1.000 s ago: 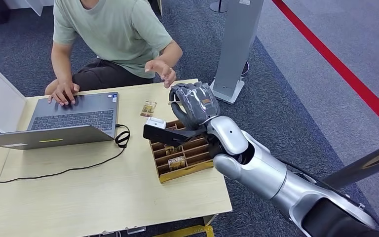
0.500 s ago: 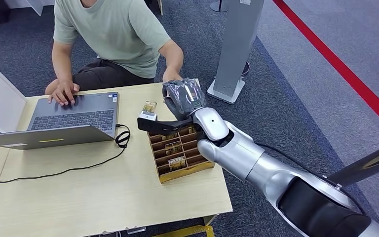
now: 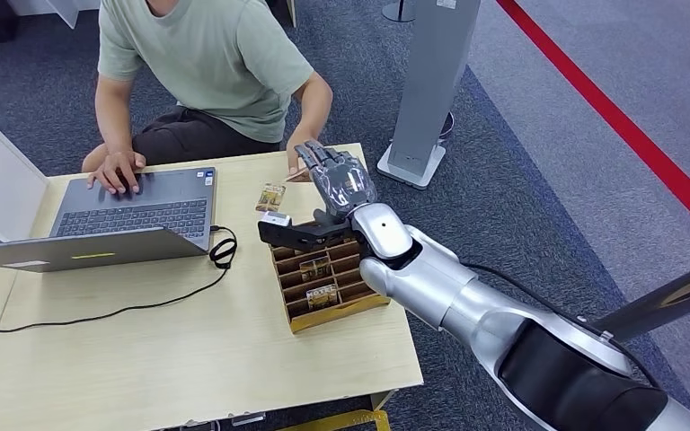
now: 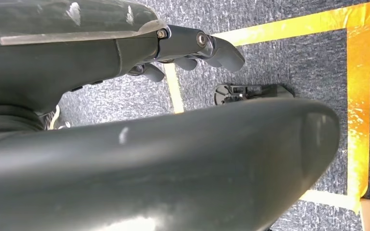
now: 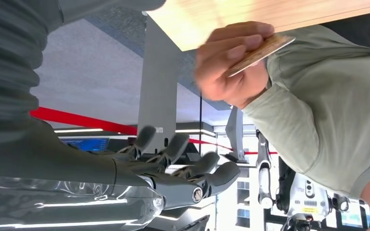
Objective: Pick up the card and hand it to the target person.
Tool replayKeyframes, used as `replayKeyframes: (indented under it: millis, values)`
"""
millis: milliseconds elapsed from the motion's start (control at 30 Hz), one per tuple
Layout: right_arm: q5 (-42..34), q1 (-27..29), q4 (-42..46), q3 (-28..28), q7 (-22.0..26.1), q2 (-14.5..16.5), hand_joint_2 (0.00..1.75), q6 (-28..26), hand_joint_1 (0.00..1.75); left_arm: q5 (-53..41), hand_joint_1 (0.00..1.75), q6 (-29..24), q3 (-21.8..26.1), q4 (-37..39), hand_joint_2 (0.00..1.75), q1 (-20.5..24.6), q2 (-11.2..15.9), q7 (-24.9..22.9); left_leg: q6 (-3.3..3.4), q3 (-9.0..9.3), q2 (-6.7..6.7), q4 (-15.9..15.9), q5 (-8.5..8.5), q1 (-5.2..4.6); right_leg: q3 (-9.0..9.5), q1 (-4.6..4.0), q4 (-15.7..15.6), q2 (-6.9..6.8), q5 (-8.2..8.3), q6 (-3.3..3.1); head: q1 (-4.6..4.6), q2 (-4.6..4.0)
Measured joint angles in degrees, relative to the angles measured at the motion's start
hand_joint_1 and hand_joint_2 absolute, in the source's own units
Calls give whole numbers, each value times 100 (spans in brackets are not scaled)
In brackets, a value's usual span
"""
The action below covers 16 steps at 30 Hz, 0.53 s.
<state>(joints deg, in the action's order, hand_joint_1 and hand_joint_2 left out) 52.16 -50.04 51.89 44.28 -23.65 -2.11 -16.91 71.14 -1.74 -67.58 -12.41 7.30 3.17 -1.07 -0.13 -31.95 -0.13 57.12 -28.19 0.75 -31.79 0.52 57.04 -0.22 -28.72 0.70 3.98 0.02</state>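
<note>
An open grey laptop (image 3: 135, 215) sits at the left of a pale wooden worktop (image 3: 189, 350), its black cable (image 3: 144, 301) looping across the surface. A wooden compartmented organiser (image 3: 323, 287) stands near the right edge. Beyond it, a grey pillar stand (image 3: 431, 90) rises from blue-grey carpet (image 3: 521, 180) crossed by a red floor stripe (image 3: 629, 135).

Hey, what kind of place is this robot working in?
Probably an indoor office or demo hall set up like a reception desk: a wooden table with a laptop and a card organizer box, grey carpet, and a red floor line.
</note>
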Motion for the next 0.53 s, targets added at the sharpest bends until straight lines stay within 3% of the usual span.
replayKeyframes:
  millis: [133, 300, 533]
  values:
    - [-10, -7, 186, -5, -44, -25, 175, -62, 0, 56, 0, -36, 0, -1, 0, -22, -2, 7, 0, 1, 2, 0, 0, 0, -2, 0, 0, 2, 0, 0, 1, 0]
    - [-176, 62, 1043, -85, -229, -215, 175, -99, 0, 160, 0, -86, 0, 0, 0, -86, -2, 44, 0, 5, 3, 2, 0, 0, -3, 0, -2, 4, 0, 0, 3, 0]
    - [-1323, 772, 2730, -531, -100, -726, 175, -467, 0, 306, 0, -166, 1, 0, 0, -126, -1, 74, 1, 10, 2, 3, -1, -1, 0, 0, -9, 2, 0, 0, 1, 0]
